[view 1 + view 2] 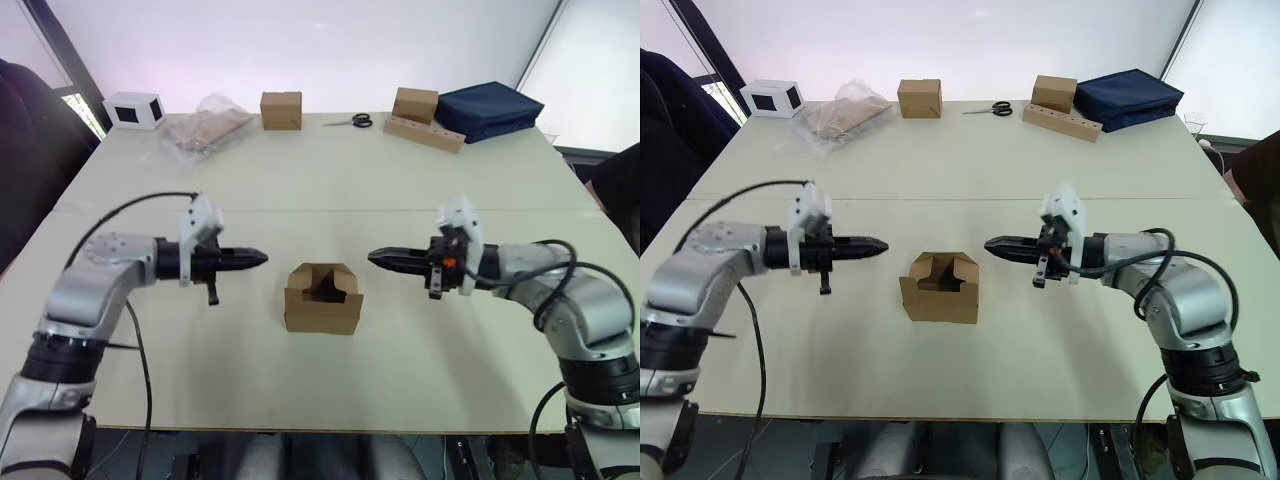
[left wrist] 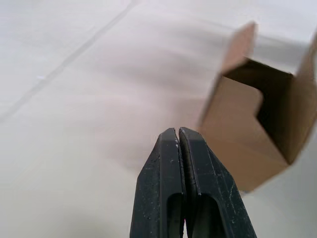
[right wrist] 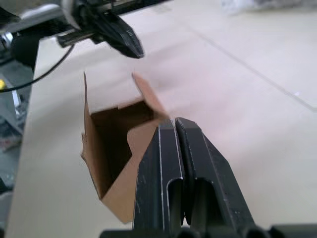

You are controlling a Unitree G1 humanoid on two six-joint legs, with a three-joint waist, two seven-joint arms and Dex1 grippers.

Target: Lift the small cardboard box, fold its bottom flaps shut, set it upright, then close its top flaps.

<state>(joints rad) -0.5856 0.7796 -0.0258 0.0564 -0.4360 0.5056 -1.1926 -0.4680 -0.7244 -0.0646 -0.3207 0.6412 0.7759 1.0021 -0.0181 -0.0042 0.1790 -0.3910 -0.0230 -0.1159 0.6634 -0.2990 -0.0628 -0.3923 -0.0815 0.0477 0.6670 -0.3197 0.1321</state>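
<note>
A small, plain brown corrugated cardboard box (image 1: pixel 322 299) is seen standing on the pale, cream-coloured surface (image 1: pixel 330 190), near its front edge and midway between the two arms, with its top flaps raised and its dark interior exposed. The left pincer (image 1: pixel 256 258) is held level above the surface just to the robot's left of the box, pointed toward it but apart from it; its two black fingers (image 2: pixel 183 183) are pressed together with nothing between them, as is shown in the left wrist view. The right pincer (image 1: pixel 379 259) is held likewise on the opposite side, aimed at the box and clear of it, and its fingers (image 3: pixel 181 178) are also closed on nothing. Along the far edge of the surface a white box with a black face (image 1: pixel 134 109) is placed at the robot's left, followed by a crumpled clear plastic bag (image 1: pixel 205 125), a cube-like brown carton (image 1: pixel 281 110), a pair of black-handled scissors (image 1: pixel 352 121), a second brown carton (image 1: pixel 415 104) resting on a long wooden block (image 1: pixel 425 133), and a folded dark blue fabric case (image 1: pixel 490 108).
</note>
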